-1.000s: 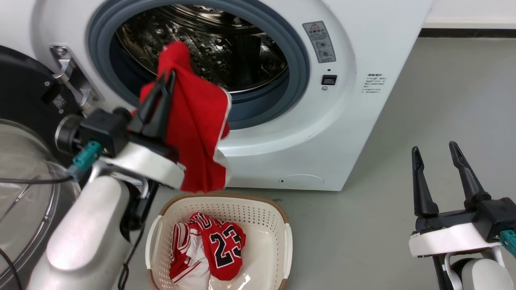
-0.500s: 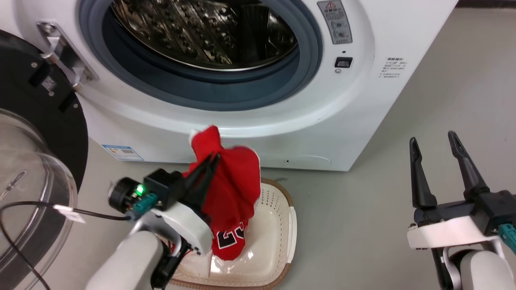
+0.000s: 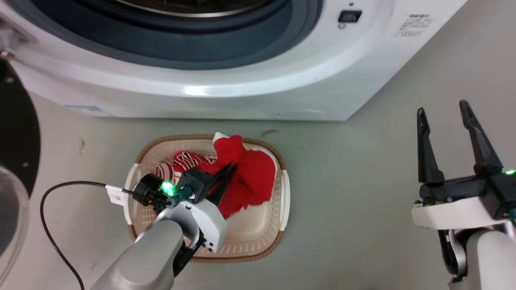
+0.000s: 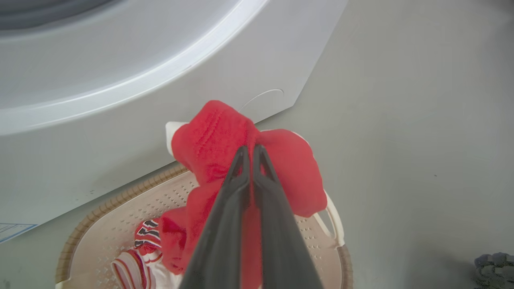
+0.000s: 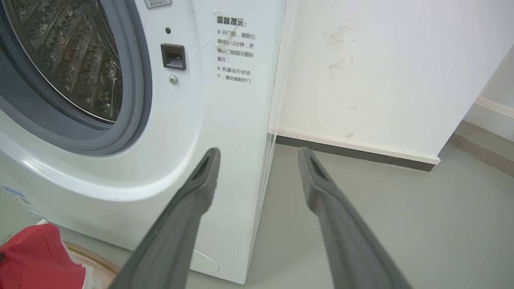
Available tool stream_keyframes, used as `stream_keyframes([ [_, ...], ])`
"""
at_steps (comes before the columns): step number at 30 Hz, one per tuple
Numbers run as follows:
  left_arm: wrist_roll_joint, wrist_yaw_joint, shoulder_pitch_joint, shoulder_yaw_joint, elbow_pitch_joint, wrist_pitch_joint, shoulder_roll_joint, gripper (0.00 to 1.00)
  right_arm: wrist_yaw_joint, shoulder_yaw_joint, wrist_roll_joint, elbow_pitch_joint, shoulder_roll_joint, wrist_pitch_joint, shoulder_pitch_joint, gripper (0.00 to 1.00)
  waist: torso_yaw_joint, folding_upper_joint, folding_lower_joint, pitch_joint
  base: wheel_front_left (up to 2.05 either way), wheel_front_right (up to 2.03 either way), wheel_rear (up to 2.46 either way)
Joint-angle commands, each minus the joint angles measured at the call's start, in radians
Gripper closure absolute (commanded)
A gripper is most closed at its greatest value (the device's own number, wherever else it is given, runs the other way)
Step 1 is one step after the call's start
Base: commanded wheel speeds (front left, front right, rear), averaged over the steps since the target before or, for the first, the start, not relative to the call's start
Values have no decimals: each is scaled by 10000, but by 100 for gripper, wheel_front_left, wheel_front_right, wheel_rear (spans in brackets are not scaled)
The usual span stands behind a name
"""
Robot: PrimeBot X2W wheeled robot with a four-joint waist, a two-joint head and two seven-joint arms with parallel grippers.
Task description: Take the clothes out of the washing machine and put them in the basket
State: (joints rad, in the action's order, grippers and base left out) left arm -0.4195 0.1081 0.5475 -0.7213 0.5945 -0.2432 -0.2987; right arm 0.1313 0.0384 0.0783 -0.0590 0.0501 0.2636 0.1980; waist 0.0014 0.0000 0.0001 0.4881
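One move left: left hand (image 3: 230,168) pinches red cloth (image 3: 254,179) directly over basket (image 3: 287,193), beside jersey (image 3: 183,161); opening should drop it in; right hand (image 3: 442,108) spread, well apart.

Smooth, pale grey floor (image 3: 363,169) carries a short dark scuff (image 3: 269,131) and, further left on it, a fainter smear (image 3: 82,146). A white wall (image 5: 381,72) rises from the floor's far edge, with faint grey smudges (image 5: 337,38) high up. Where it meets the floor runs a dark skirting strip (image 5: 353,152) under a white ledge. A second wall (image 5: 500,76) stands at the floor's right side, with pale skirting (image 5: 490,109). A blurred blue-grey lump (image 4: 494,268) sits on the floor; what it is cannot be told
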Motion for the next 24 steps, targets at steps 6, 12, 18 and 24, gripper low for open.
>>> stream_keyframes([
  [6,149,129,890,-85,1524,-192,253,100,-10,170,184,-300,2,18,377,0,-568,0,-1,1512,0,0,0],
  [12,227,200,1631,-23,2584,-236,435,100,-11,177,109,-693,-3,18,609,0,-840,0,-1,2362,0,0,0],
  [18,391,206,2163,118,3331,-220,612,100,-11,138,267,-1105,-1,18,759,0,-971,0,-1,3019,0,0,0],
  [24,245,214,2617,100,4684,-221,1044,100,-11,132,358,-1317,-1,16,782,0,-1002,0,-1,3381,0,0,0],
])
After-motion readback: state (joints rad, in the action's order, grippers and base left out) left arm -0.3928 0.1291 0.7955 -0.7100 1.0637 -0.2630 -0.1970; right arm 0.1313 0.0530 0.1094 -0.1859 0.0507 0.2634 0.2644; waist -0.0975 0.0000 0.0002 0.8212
